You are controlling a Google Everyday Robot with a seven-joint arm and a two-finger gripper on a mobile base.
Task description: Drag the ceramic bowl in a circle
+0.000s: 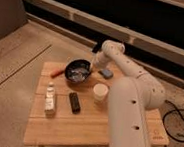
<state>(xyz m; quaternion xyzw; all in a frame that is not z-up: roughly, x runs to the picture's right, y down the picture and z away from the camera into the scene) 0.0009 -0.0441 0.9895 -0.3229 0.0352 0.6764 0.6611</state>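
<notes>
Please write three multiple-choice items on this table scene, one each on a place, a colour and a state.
1. Where is the claw?
A. at the bowl's right rim
B. over the remote
C. beside the bottle

2. What colour is the cup?
A. red
B. white
C. blue

3. How does the bottle rest?
A. on its side
B. inside the bowl
C. upright

Answers:
1 A: the claw meets the right rim of the bowl, far from the remote.
2 B: the cup is white.
3 A: the bottle lies on its side on the table.
</notes>
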